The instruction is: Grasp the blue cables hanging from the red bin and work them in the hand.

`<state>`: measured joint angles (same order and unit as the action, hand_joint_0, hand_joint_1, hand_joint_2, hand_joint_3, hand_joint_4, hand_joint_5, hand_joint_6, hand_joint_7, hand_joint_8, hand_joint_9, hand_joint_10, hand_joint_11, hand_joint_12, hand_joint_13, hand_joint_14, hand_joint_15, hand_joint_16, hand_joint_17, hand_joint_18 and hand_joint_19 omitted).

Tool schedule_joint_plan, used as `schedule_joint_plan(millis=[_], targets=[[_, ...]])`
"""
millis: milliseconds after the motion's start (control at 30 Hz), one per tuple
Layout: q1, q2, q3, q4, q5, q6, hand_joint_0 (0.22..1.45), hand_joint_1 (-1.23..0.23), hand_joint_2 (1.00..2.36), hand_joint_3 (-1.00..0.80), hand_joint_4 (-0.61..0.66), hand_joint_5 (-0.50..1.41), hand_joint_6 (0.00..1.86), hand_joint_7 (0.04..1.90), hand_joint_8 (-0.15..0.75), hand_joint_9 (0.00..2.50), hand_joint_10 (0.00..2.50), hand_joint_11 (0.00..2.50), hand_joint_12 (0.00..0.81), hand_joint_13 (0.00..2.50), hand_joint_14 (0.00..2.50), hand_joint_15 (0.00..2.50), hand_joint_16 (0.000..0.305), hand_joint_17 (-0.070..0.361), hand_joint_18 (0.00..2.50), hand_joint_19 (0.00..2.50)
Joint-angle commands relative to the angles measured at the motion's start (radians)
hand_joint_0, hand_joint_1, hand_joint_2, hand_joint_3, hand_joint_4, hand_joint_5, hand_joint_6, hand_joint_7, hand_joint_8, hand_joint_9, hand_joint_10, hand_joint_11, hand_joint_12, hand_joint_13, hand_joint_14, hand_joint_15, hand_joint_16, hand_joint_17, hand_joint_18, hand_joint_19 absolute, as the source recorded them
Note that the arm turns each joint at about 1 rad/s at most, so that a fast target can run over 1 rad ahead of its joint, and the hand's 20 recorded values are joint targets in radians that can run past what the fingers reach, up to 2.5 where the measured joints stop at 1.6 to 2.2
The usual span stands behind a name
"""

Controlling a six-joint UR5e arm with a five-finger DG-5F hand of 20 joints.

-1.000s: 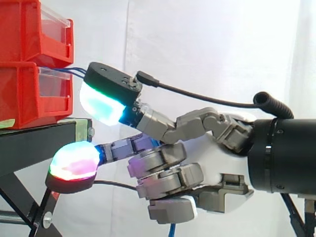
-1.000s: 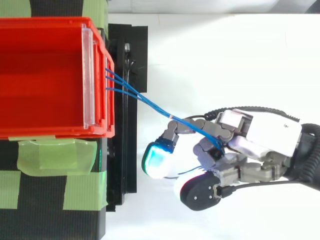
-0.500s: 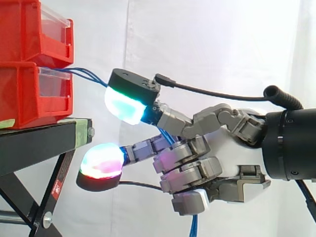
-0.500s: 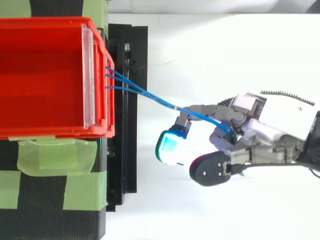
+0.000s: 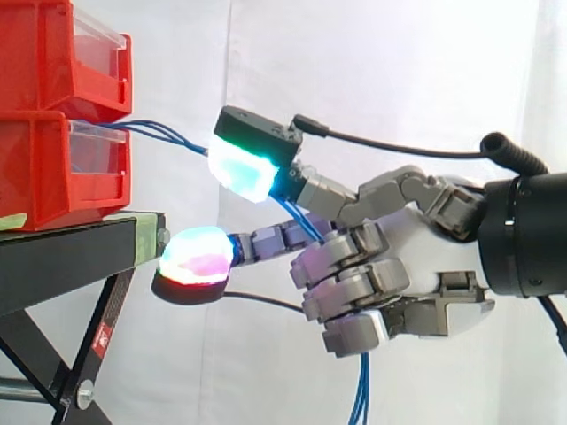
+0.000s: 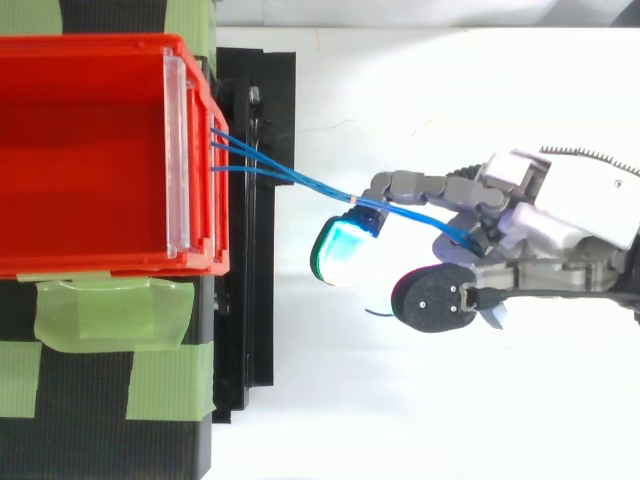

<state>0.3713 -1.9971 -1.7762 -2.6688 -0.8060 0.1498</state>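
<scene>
Thin blue cables (image 5: 168, 135) leave the front of the lower red bin (image 5: 44, 168) and run rightward into my hand (image 5: 416, 266). They pass between two outstretched fingers with glowing pads (image 5: 244, 168) and under the curled fingers, then hang down below the palm. From above, the cables (image 6: 300, 182) stretch almost straight from the bin (image 6: 90, 150) to the hand (image 6: 560, 230), which is shut on them a short way right of the stand.
A second red bin (image 5: 53, 53) sits stacked on the lower one. Both rest on a black stand (image 5: 71, 257) patched with green tape (image 6: 110, 310). A white curtain hangs behind, and a white surface lies under the hand.
The hand has drawn back to the right and risen, away from the bins. The cables between bin and hand are longer and straighter, and more cable hangs below the palm.
</scene>
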Motion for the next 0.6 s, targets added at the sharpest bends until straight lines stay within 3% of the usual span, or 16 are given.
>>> schedule_joint_plan(millis=[0, 233, 567], targets=[[-0.005, 0.037, 0.0, -0.043, -0.005, -0.012, 0.87, -0.6, 1.0, -1.0, 0.08, 0.19, 0.14, 1.29, 0.381, 1.62, 2.5, 2.5, 0.468, 1.72, 2.5, 1.64, 0.17, 0.128, 2.4, 0.99], [-0.012, 0.077, 0.0, -0.121, -0.007, -0.019, 0.87, -0.6, 1.0, -1.0, 0.1, 0.19, 0.16, 1.27, 0.382, 1.62, 2.5, 2.5, 0.462, 1.72, 2.5, 1.6, 0.166, 0.124, 2.39, 1.0], [-0.049, 0.084, 0.0, -0.152, -0.035, -0.016, 0.87, -0.6, 1.0, -0.98, 0.11, 0.19, 0.17, 1.28, 0.387, 1.63, 2.5, 2.5, 0.472, 1.72, 2.5, 1.65, 0.169, 0.127, 2.38, 0.97]])
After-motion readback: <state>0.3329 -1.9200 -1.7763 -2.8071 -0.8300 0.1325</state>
